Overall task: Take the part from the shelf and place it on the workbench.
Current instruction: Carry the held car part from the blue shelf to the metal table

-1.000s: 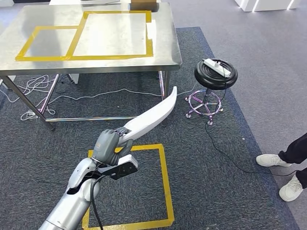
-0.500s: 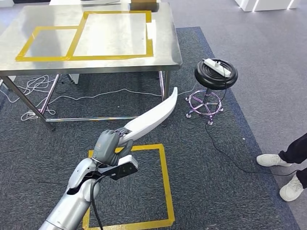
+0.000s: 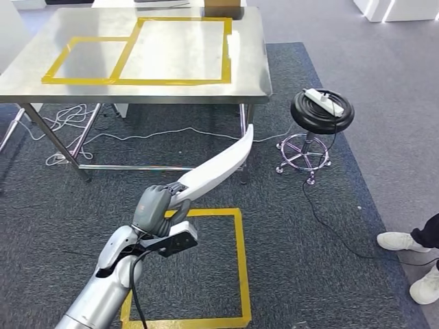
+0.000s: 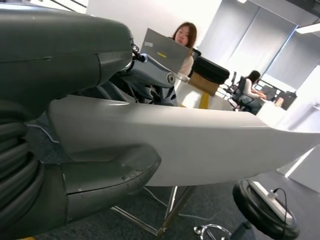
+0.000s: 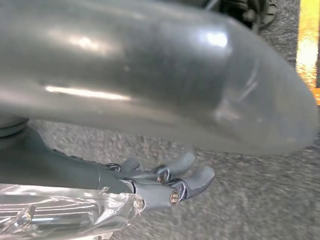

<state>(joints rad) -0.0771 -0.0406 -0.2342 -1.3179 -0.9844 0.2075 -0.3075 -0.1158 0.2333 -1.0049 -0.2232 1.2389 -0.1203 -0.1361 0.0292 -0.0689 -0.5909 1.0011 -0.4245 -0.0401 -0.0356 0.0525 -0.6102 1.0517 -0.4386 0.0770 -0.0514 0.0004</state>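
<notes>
My left hand (image 3: 155, 209) grips the near end of a long, curved white part (image 3: 222, 164), which points up and away toward the workbench. The workbench (image 3: 248, 75) is a steel table with yellow tape rectangles on its top, standing ahead across the dark carpet. In the left wrist view the part (image 4: 211, 145) runs out from between the thick thumb (image 4: 109, 175) and the darker fingers. My right hand (image 5: 166, 180) hangs over the carpet with its fingers apart and nothing in them.
A black stool (image 3: 322, 110) carrying a white power strip stands right of the workbench, its cable trailing over the carpet. A yellow tape square (image 3: 241, 260) marks the floor below my hand. Loose cables (image 3: 62, 137) lie under the table. A person's white shoes (image 3: 409, 241) are at the right.
The whole picture has shifted to the right, so the camera has turned left. My left hand and the part keep the same place in the view.
</notes>
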